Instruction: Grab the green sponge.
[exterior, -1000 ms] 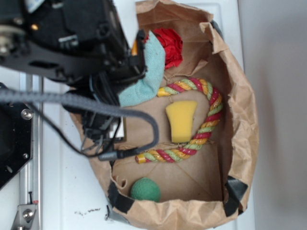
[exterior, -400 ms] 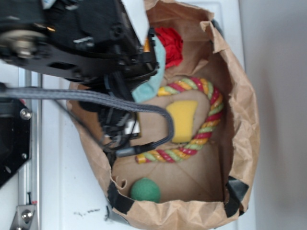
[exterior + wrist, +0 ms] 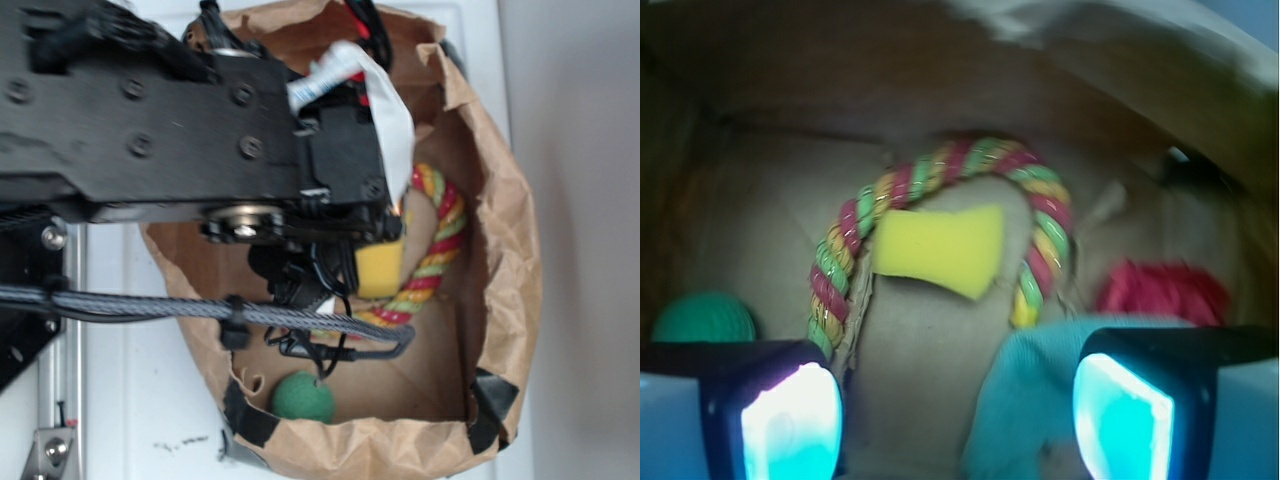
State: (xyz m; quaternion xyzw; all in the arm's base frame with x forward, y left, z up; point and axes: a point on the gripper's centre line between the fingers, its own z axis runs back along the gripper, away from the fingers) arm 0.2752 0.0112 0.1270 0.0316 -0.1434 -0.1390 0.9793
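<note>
A crumpled brown paper bag (image 3: pixel 500 250) lying open on the white surface is largely covered in the exterior view by the black robot arm (image 3: pixel 150 130) reaching in from the left. On the bag's floor a red, green and yellow twisted rope (image 3: pixel 855 225) is curved around the yellow wedge-shaped foam sponge (image 3: pixel 938 250), with a pale teal terry cloth (image 3: pixel 1040 400) nearer the camera, a red crumpled cloth (image 3: pixel 1165 290) to the right and a small dark-green ball (image 3: pixel 705 318) to the left. In the wrist view the gripper (image 3: pixel 950 420) is seen spread wide with nothing between its pads, and the sponge lies beyond it, untouched.

yellow sponge (image 3: pixel 938 250); rope (image 3: pixel 845 262) striped red-green-yellow (ball (image 3: pixel 304 397) green)
</note>
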